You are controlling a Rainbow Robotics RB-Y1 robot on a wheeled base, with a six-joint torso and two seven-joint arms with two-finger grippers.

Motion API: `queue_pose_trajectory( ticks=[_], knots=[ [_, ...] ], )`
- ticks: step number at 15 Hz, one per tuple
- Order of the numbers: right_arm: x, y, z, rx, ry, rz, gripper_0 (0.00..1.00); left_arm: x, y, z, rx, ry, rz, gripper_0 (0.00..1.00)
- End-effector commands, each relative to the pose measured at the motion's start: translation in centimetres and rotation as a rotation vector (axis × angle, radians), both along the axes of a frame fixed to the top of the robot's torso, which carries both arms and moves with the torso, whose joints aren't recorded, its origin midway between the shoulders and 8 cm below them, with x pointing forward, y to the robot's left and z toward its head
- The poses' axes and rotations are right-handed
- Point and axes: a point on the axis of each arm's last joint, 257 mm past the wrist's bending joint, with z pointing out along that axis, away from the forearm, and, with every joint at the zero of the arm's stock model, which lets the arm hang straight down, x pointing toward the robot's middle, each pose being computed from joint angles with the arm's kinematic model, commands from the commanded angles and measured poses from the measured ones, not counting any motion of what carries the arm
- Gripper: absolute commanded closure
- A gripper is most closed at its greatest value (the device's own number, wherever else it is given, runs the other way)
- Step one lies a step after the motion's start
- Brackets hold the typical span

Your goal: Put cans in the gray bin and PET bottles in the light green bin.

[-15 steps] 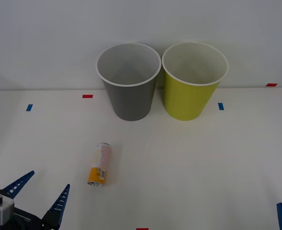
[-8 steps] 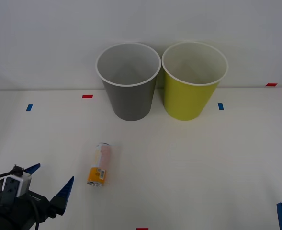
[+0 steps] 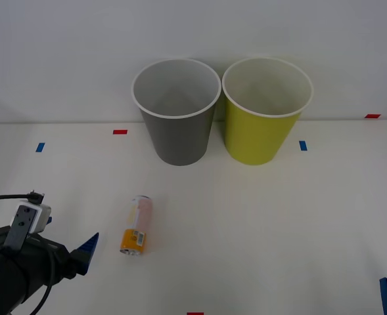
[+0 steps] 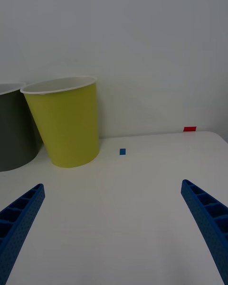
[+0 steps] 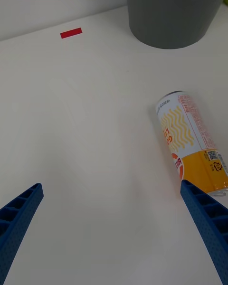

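The can (image 3: 136, 224) lies on its side on the counter (image 3: 259, 216), long axis toward the gray bin (image 3: 177, 111), just right of the spread left pincer (image 5: 114, 228); the right pincer (image 4: 114, 232), also spread, waits well apart.

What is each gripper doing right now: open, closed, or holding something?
Left gripper: open, empty, just short of the can lying on the table.
Right gripper: open, empty, parked at the table's near right.

The can (image 3: 136, 224) lies on the table (image 3: 278, 223) before the gray bin (image 3: 177, 111), the light green bin (image 3: 265, 111) to its right.
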Motion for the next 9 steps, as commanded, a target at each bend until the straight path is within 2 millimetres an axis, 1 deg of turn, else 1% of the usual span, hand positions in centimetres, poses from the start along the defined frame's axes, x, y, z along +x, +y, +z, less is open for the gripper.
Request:
queue_pose_trajectory(
  ticks=[1,2,4,6,9],
  knots=[
    [0.0,0.0,0.0,0.0,0.0,0.0,0.0,1.8,0.5,1.8,0.035,0.04,0.013,0.0],
    [0.0,0.0,0.0,0.0,0.0,0.0,0.0,2.4,0.7,2.2,0.04,0.057,0.023,0.0],
    [0.0,0.0,0.0,0.0,0.0,0.0,0.0,2.8,0.3,2.8,-0.006,0.102,0.035,0.0],
    [0.0,0.0,0.0,0.0,0.0,0.0,0.0,2.8,-0.3,3.0,-0.019,0.16,0.038,0.0],
    [0.0,0.0,0.0,0.0,0.0,0.0,0.0,2.9,-1.1,4.1,-0.034,0.234,0.035,0.0]
  ],
)
